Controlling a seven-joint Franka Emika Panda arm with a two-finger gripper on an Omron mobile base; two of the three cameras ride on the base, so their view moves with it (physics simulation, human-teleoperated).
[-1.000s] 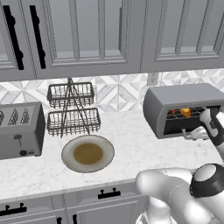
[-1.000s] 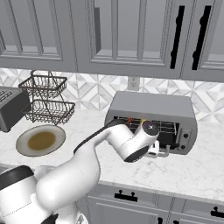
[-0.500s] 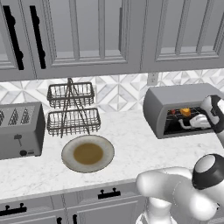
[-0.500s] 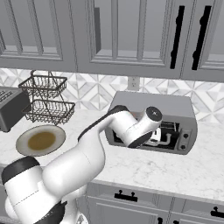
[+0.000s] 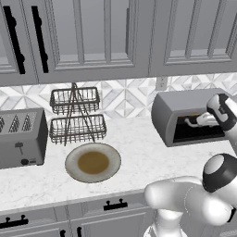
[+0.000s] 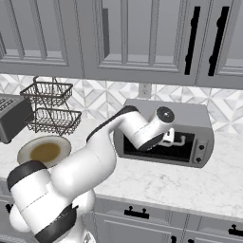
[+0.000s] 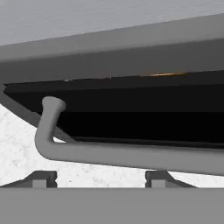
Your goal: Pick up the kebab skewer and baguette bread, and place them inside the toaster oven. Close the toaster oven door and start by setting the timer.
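Wide grey metal toaster oven (image 5: 185, 111) with dark glass front sits on the white marbled surface (image 5: 134, 148) at the right, below the grey wall cabinets (image 5: 106, 37). Toaster oven door (image 7: 131, 118), a dark glass panel with horizontal silver bar handle (image 7: 109, 153), is nearly shut: in the hand view only a thin gap shows at its top edge, with a sliver of orange food behind it. Skewer and bread not distinguishable through that gap.

White arm's two-finger gripper (image 7: 100, 177) is up against the oven front; both dark fingertips (image 7: 41, 178) sit just under the bar handle, spread wide apart with nothing visibly between them. Jaws look open, not gripping the bar. In the right base view the hand (image 6: 163, 128) covers the door's upper middle; the control panel (image 6: 200, 151) is at the oven's right end.

Versus a second ago: door was hanging open with orange food and rack visible inside; now swung up almost closed, hand raised with it.

Round beige plate (image 5: 92, 162) bare, left of the oven; wire two-tier basket rack (image 5: 76, 115) behind it; grey four-slot toaster (image 5: 21, 136) at far left.
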